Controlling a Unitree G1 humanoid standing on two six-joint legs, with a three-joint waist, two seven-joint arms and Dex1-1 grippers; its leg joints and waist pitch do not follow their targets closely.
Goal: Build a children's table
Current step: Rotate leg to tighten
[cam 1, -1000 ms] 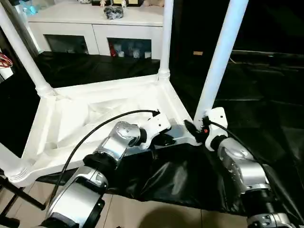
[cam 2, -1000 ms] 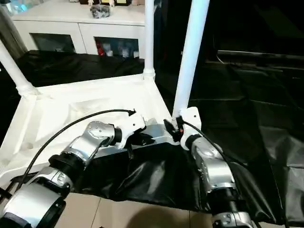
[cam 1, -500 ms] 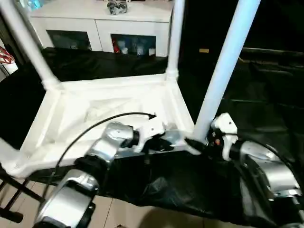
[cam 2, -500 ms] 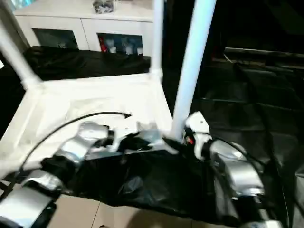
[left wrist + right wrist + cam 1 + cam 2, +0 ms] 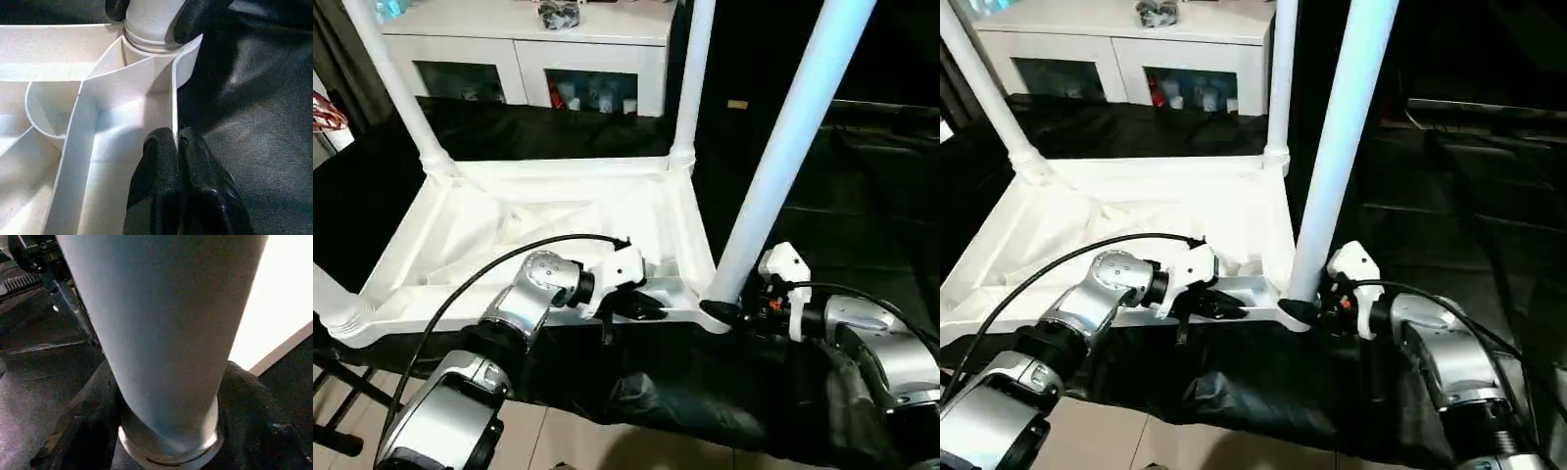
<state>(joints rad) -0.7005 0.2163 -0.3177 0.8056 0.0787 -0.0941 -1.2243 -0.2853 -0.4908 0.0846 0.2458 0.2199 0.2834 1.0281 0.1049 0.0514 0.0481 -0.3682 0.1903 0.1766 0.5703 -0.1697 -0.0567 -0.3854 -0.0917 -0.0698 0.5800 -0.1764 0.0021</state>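
The children's table lies upside down on black cloth, its white top (image 5: 558,211) facing me and its legs pointing up. My left gripper (image 5: 641,305) is shut on the thin near rim (image 5: 174,98) of the top, close to the near right corner socket. My right gripper (image 5: 724,311) reaches in from the right, its black fingers (image 5: 195,14) closed on either side of the base of the near right leg (image 5: 783,166), just above the socket. The far right leg (image 5: 693,78) and far left leg (image 5: 396,88) stand in their sockets. The near left socket (image 5: 337,313) sits at the picture's edge.
A white cabinet (image 5: 548,39) with shelf openings stands behind the table. Crumpled black cloth (image 5: 685,392) covers the surface under and in front of the table. Black stand legs (image 5: 342,411) cross the pale floor at the lower left.
The camera has shifted. My right forearm now lies more sideways, with its fingers still at the leg's base. My left gripper stays on the rim.
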